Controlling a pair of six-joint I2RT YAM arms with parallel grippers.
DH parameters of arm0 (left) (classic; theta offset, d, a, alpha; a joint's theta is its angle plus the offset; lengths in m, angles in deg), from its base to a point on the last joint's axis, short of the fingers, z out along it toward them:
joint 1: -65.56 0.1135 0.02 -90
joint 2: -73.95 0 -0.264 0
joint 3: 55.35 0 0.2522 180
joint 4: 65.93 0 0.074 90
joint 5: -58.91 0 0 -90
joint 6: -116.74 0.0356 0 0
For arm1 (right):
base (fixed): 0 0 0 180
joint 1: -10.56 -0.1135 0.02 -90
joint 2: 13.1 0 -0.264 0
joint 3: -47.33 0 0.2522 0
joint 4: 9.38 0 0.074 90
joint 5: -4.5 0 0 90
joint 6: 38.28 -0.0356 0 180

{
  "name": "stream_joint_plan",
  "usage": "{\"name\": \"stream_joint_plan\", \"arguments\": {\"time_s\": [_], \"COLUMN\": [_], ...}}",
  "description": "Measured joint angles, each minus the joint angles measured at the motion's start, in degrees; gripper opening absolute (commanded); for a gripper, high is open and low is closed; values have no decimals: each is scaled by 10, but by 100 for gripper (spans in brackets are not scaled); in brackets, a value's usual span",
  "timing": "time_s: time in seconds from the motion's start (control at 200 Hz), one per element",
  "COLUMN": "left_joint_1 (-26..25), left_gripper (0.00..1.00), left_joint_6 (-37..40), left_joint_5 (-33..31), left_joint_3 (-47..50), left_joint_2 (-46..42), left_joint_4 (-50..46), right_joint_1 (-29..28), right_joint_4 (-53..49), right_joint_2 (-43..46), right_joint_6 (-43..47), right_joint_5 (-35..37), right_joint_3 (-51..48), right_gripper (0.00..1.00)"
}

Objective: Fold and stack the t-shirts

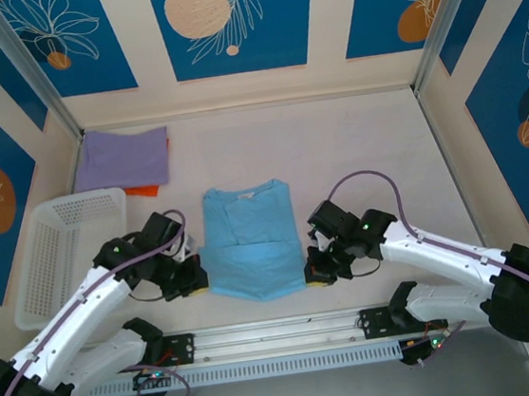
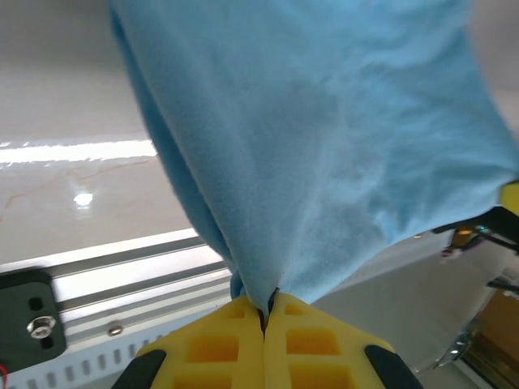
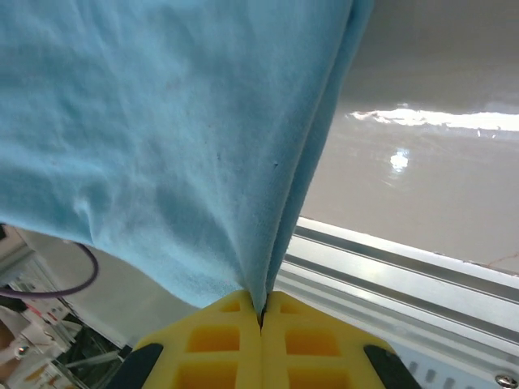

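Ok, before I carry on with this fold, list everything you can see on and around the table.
sky-blue t-shirt: one, light blue, middle of the table, pinched at its two near corners
lavender t-shirt: one, lavender, folded, far left of the table
orange item: one, orange, sticking out from under the lavender t-shirt's near edge; cannot tell what it is
basket: one, white mesh, left side of the table
rail: one, silver, along the near edge
wall panels: several, blue with leaf prints, around the table
left gripper: one, yellow pads, shut on the sky-blue t-shirt's near left corner
right gripper: one, yellow pads, shut on its near right corner
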Motion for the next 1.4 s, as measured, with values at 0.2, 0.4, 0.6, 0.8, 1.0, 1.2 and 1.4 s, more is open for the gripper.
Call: {"name": "stream_joint_plan", "arguments": {"time_s": [0.2,0.4,0.6,0.8,1.0,1.2,1.4], "left_joint_1": [12,80,127,183,243,282,293], "left_gripper": [0,0,0,0,0,57,82], "left_joint_6": [-2,-4,-19,-26,-21,-12,-9], "left_joint_5": [5,28,66,88,92,90,52], "left_joint_3": [-66,-69,-99,-174,-252,-313,-401], "left_joint_2": [12,34,133,255,373,520,624], "left_joint_4": [-1,7,66,124,168,197,190], "right_joint_1": [39,118,192,231,258,288,326], "right_joint_4": [-20,-37,-49,-80,-116,-154,-186], "right_joint_2": [1,-29,-151,-332,-514,-697,-789], "right_joint_6": [20,41,65,86,86,56,14], "right_joint_5": [-9,-32,-58,-71,-89,-105,-101], "right_joint_3": [65,107,211,394,574,749,822], "right_gripper": [0,0,0,0,0,37,55]}}
